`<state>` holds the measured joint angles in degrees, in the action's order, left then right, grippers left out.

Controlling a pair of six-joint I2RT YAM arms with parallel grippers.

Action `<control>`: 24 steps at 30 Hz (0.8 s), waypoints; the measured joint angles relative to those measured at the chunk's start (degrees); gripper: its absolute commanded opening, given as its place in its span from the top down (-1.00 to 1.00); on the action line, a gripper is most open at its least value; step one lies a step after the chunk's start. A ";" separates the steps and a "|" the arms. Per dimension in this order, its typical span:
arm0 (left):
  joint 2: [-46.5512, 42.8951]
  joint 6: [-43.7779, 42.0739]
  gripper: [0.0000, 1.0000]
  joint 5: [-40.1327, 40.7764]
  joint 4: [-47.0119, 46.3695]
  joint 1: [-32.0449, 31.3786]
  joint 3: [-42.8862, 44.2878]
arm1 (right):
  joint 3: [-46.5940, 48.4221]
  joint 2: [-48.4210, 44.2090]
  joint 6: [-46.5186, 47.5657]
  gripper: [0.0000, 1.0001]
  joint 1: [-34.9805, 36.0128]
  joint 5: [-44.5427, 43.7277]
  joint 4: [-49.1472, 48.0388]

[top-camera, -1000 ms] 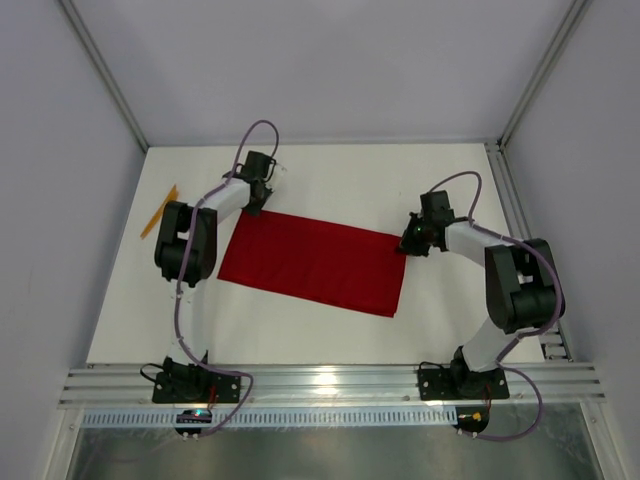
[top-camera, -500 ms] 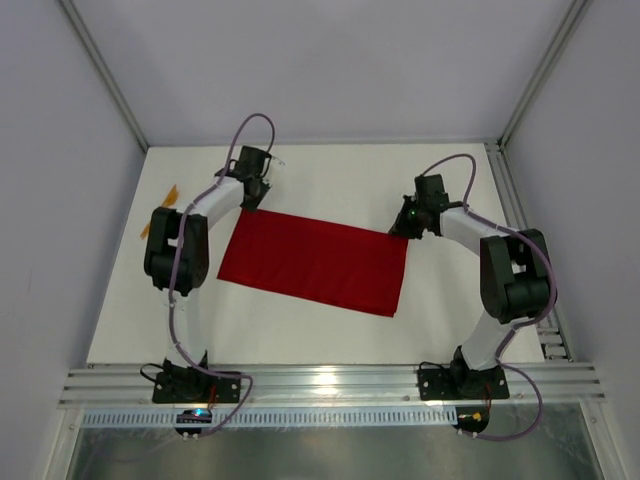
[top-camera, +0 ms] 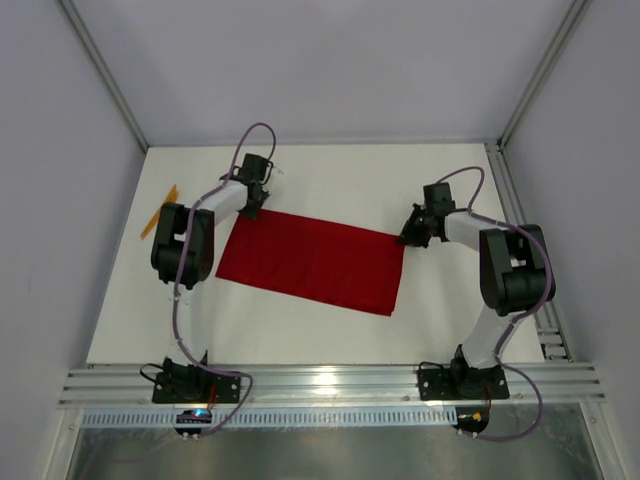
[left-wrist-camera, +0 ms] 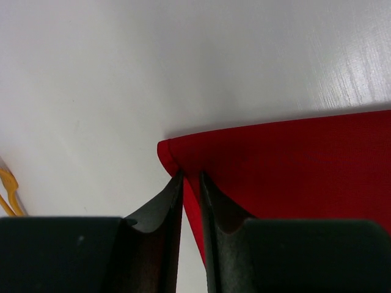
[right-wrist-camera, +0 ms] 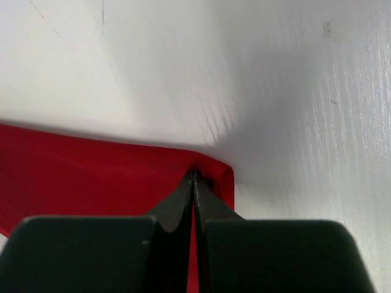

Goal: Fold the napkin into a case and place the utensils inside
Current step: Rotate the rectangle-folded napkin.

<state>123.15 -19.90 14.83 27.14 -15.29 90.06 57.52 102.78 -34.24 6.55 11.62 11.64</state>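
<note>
Two pairs of fingers are pinching the napkin [top-camera: 315, 262] by its far corners. The left gripper [left-wrist-camera: 190, 178] is nipping the far left corner, its tips nearly together with red cloth between them. The right gripper [right-wrist-camera: 194, 176] is clamping the far right corner, tips pressed together. The napkin is lying flat as a skewed rectangle in the middle of the table [top-camera: 330, 180]. The utensils [top-camera: 158, 212] are lying by the left edge, well apart from it.

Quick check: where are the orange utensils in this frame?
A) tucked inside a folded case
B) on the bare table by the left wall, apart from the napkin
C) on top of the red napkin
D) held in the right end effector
B: the utensils lie on the table at its left edge, apart from the napkin, which is spread flat.
</note>
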 measured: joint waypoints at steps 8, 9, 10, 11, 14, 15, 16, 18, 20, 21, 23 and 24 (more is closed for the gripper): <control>-4.39 1.22 0.39 -4.39 4.85 0.15 0.85 | 4.98 -5.90 5.84 -0.39 0.13 -2.36 8.13; -6.40 1.46 0.32 -5.09 5.66 0.15 0.81 | 6.25 -7.06 7.08 -0.51 0.13 -3.08 8.94; -8.79 1.53 0.28 -5.97 6.34 0.17 0.44 | 7.34 -8.13 7.96 -0.52 0.13 -3.63 9.51; -11.54 1.66 0.23 -6.60 6.80 0.17 -0.33 | 8.04 -8.85 8.70 -0.53 0.13 -4.07 9.79; -21.07 1.57 0.06 -8.50 7.91 0.15 -4.83 | 9.94 -8.90 10.51 -0.51 0.09 -4.20 10.38; -23.93 1.60 0.00 -8.85 8.28 0.15 -6.67 | 10.45 -7.93 10.84 -0.43 0.07 -3.96 10.62; -25.92 1.51 -0.02 -8.94 8.46 0.15 -8.28 | 10.88 -6.58 11.30 -0.38 0.00 -3.74 10.73; -29.44 1.49 -0.08 -9.09 8.70 0.15 -12.66 | 11.58 -3.28 11.78 -0.27 -0.04 -3.32 10.82; -30.97 1.40 -0.09 -9.44 8.81 0.15 -17.44 | 11.74 0.55 12.33 -0.13 -0.04 -2.84 11.08; -31.17 1.40 -0.10 -9.79 9.07 0.15 -19.82 | 11.74 2.19 12.68 -0.08 -0.04 -2.45 11.47; -31.06 1.31 -0.08 -10.47 10.47 0.15 -25.20 | 11.78 5.01 13.22 0.10 -0.04 -0.92 12.37; -31.04 1.27 -0.07 -10.60 11.32 0.07 -26.62 | 11.82 4.96 13.66 0.14 -0.20 -0.37 12.00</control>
<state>92.12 -18.63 4.23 38.46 -15.22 63.44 69.34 107.74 -20.58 6.35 11.25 23.64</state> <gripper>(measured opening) 0.545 0.483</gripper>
